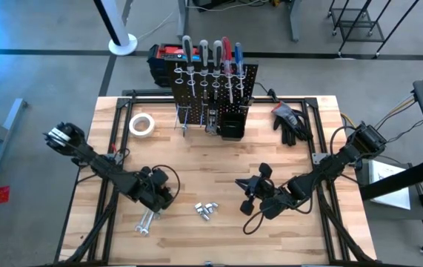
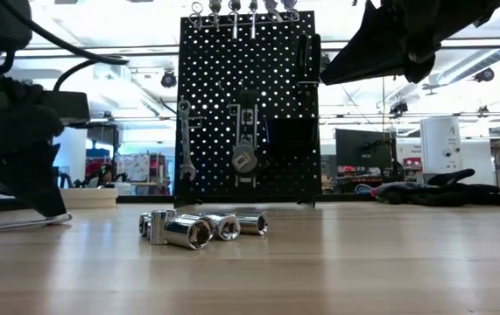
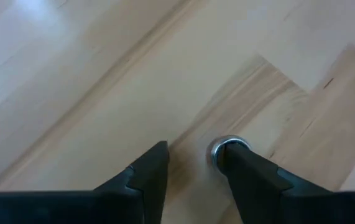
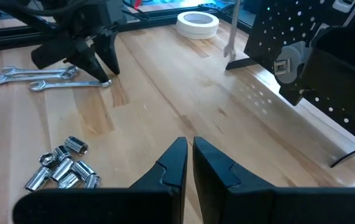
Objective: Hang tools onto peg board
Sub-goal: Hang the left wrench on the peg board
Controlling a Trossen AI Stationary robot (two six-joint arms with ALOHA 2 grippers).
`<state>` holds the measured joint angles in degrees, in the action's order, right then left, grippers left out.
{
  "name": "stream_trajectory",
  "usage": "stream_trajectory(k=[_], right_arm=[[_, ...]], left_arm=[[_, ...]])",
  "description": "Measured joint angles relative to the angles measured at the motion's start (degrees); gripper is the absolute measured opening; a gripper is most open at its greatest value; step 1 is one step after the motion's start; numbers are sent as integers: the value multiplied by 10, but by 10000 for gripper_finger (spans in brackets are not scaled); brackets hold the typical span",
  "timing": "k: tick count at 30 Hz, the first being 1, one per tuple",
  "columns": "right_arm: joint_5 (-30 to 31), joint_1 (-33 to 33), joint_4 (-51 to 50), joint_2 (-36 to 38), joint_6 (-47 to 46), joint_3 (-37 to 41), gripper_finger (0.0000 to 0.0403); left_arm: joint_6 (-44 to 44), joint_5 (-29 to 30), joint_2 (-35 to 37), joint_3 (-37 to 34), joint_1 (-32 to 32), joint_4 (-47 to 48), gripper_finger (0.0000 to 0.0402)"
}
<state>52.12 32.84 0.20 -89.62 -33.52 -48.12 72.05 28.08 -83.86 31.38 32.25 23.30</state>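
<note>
Three silver wrenches (image 4: pixel 37 78) lie flat on the wooden table, near its front left. My left gripper (image 3: pixel 193 152) points down over their ring ends with its fingers open and nothing between them. The ring end of one wrench (image 3: pixel 225 149) shows right at one fingertip. Several metal sockets (image 1: pixel 206 210) lie in a cluster at the front middle. My right gripper (image 4: pixel 189 146) hangs shut above the table, right of the sockets. The black peg board (image 1: pixel 215 89) stands upright at the far middle. Screwdrivers (image 1: pixel 207 55) sit in its top rings and a wrench (image 2: pixel 186 140) hangs on its face. My left gripper comes from above, slanting down, and one fingertip (image 3: pixel 245 171) stands at the ring end of a wrench that lies flat on the table. I cannot tell whether the finger touches it.
A white tape roll (image 1: pixel 142 124) lies at the far left and black gloves (image 1: pixel 291 122) at the far right. A black-and-red case (image 1: pixel 165 55) stands behind the peg board. A small black bin (image 1: pixel 231 124) hangs at the board's foot. Bare wood lies between sockets and board.
</note>
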Motion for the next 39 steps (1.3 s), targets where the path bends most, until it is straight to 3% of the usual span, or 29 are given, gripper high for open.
stream_trajectory(k=[3,9,17,22,25,29,33,39], right_arm=[[0,0,2,0,0,0,18],[0,0,7,0,2,0,18],[-1,-8,77,0,14,0,18],[23,-22,139,-32,17,0,18],[-9,-33,205,-70,41,0,27],[-70,-42,369,-133,114,0,73],[-101,-49,502,-185,155,-3,144],[-167,-75,532,-224,143,-38,239]], left_arm=[[-3,4,-8,0,0,-17,128],[-19,20,-29,1,-1,-49,13],[-55,80,-25,27,-3,-49,1],[-123,178,-20,100,-3,-32,0],[-170,241,-20,152,-3,-15,0],[-205,296,-20,207,-4,17,0],[-223,313,-20,247,-4,47,0],[-238,328,-20,279,-5,61,0]])
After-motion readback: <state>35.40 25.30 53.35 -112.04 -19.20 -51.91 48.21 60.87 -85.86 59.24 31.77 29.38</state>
